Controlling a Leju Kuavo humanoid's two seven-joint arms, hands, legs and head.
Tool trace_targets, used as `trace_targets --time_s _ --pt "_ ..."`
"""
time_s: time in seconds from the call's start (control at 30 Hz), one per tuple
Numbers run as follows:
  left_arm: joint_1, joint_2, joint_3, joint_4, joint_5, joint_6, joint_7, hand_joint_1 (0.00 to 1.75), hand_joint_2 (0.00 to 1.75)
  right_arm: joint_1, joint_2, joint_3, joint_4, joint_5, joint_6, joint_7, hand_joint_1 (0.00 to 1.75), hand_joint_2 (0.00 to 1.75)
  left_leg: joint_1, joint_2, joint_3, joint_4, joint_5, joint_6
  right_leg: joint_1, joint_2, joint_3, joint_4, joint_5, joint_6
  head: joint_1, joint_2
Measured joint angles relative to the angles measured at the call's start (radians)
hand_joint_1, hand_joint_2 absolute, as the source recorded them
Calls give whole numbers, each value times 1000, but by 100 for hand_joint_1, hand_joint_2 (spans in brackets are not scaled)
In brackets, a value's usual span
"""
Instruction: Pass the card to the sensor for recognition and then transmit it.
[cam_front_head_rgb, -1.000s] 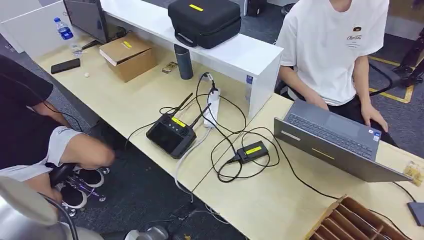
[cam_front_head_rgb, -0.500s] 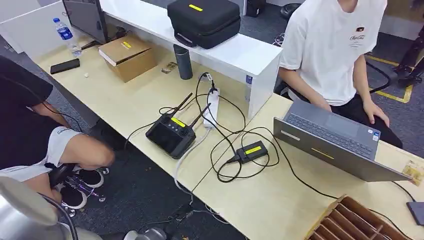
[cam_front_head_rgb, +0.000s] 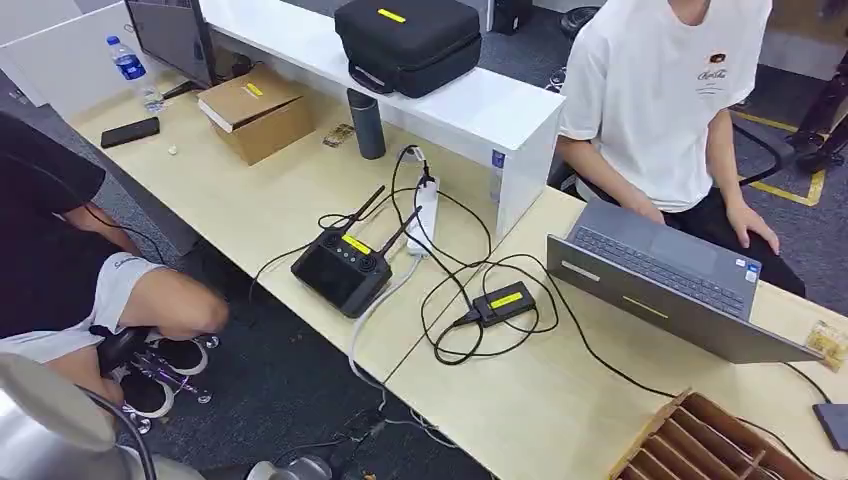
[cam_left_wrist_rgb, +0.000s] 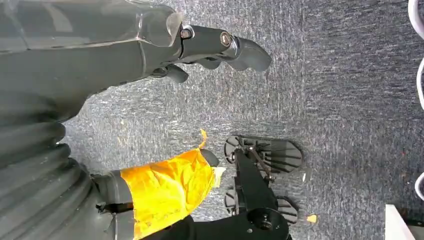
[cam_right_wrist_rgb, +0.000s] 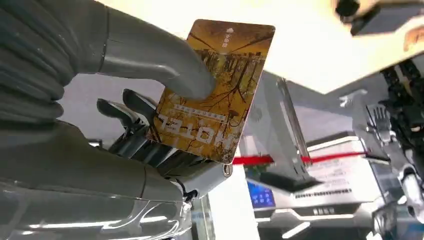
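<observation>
Little has moved since earlier. Right hand (cam_right_wrist_rgb: 165, 125) pinches the card (cam_right_wrist_rgb: 212, 92) between thumb and fingers; left hand (cam_left_wrist_rgb: 200, 50) hangs empty, seemingly half-curled. Next: reach the sensor (cam_front_head_rgb: 503, 302).

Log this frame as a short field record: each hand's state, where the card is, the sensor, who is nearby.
right hand: right hand grips the card, thumb pressed on its printed face
left hand: left hand holds nothing, hangs over carpet
sensor: likely the dark flat pad, at right on the desk
card at sensor: not yet
people: one at the laptop, one seated at left
</observation>
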Motion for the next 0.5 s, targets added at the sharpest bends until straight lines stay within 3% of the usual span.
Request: trace_targets --time_s 0.17,0.5 --pt "0 0 5 0 -3 2 0 0 175 10 44 4 39 -1 3 -10 175 175 0 0 0 0 0 0 0 0 0 0 0 0 0 0" --pt "0 0 10 0 -6 3 2 0 175 14 75 8 77 -3 3 -11 175 175 0 0 0 0 0 0 0 0 0 0 0 0 0 0"
